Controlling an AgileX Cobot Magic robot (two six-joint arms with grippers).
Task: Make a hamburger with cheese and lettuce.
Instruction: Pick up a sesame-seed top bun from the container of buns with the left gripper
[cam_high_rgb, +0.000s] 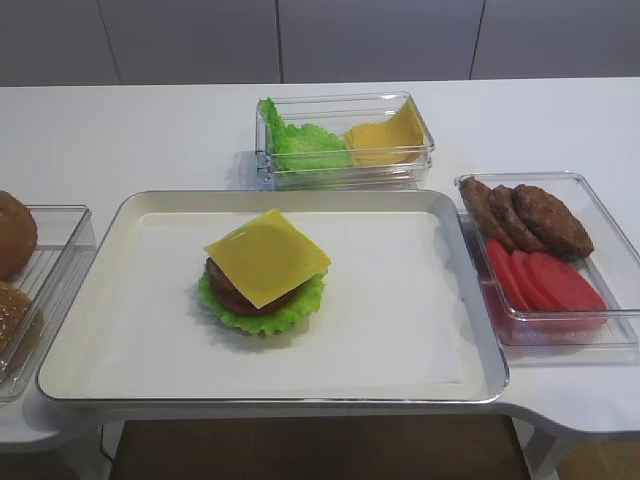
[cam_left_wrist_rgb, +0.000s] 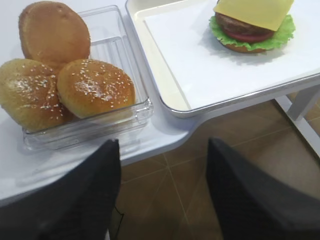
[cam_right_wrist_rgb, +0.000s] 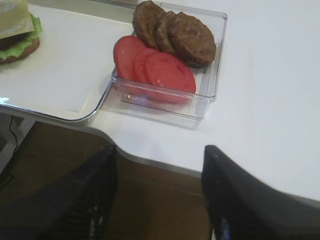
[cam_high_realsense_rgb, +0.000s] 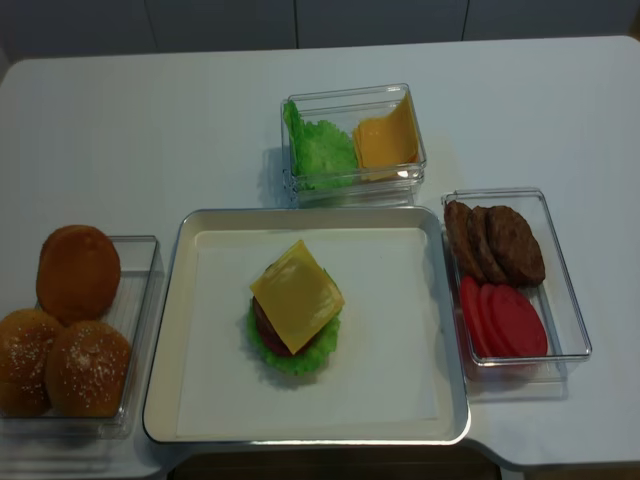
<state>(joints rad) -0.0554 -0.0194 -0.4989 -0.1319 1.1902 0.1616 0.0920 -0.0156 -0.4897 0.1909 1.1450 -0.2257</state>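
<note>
You have the hamburger (cam_high_realsense_rgb: 294, 320) sitting near the middle of the white rectangular metal tray (cam_high_realsense_rgb: 210, 225), on the white paper sheet (cam_high_realsense_rgb: 390, 330) that lines it. The stack has no bun top: the flat square slice of smooth yellow cheese (cam_high_realsense_rgb: 297, 295) lies uppermost with its corners sticking out, a reddish-brown patty and a red slice show under it, and the round bright green lettuce leaf with a ruffled edge (cam_high_realsense_rgb: 292, 359) spreads out below, over a brown bun base seen in the left wrist view.

To the left of the tray you have a clear plastic box (cam_high_realsense_rgb: 140, 300) holding three golden-brown buns (cam_high_realsense_rgb: 78, 270), two of them seeded. To the right, another clear plastic box (cam_high_realsense_rgb: 560, 270) holds brown patties (cam_high_realsense_rgb: 500, 243) at its far end and red tomato slices (cam_high_realsense_rgb: 505, 320) at its near end. Beyond the tray, a third clear box (cam_high_realsense_rgb: 350, 100) holds a heap of green leaves (cam_high_realsense_rgb: 320, 152) on the left and a pile of yellow cheese slices (cam_high_realsense_rgb: 388, 140) on the right.

Your left gripper (cam_left_wrist_rgb: 164, 195) hangs off the near edge of the table, just in front of the bun box, its dark fingers (cam_left_wrist_rgb: 75, 200) spread apart with nothing between them. Your right gripper (cam_right_wrist_rgb: 160, 195) hangs off the near edge in front of the patty and tomato box, fingers likewise parted and holding nothing
</note>
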